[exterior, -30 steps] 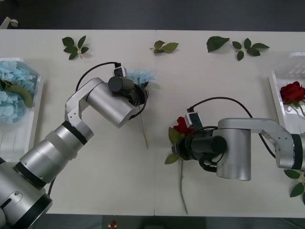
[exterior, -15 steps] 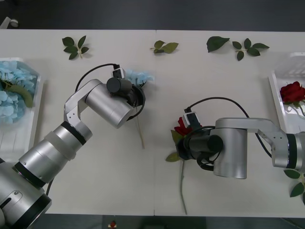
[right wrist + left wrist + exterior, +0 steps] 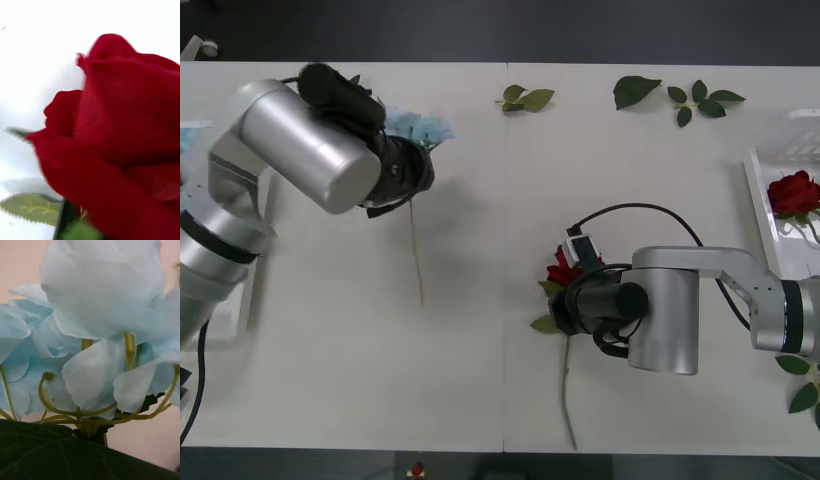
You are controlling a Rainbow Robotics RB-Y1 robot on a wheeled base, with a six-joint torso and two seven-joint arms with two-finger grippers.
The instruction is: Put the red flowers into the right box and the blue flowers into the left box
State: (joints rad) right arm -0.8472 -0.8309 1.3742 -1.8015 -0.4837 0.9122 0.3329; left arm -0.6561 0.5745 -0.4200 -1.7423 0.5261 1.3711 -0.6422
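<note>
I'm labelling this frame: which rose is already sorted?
Look at the white tray at the table's right edge. The red rose lying inside it is the one; the other rose lies mid-table at the right pincer.

A robot lab, by the look: plain white table [image 3: 480, 380] with fake leaf sprigs [image 3: 525, 98] scattered beyond both arms.

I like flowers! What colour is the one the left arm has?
Pale sky blue, best seen in the left wrist view.
</note>
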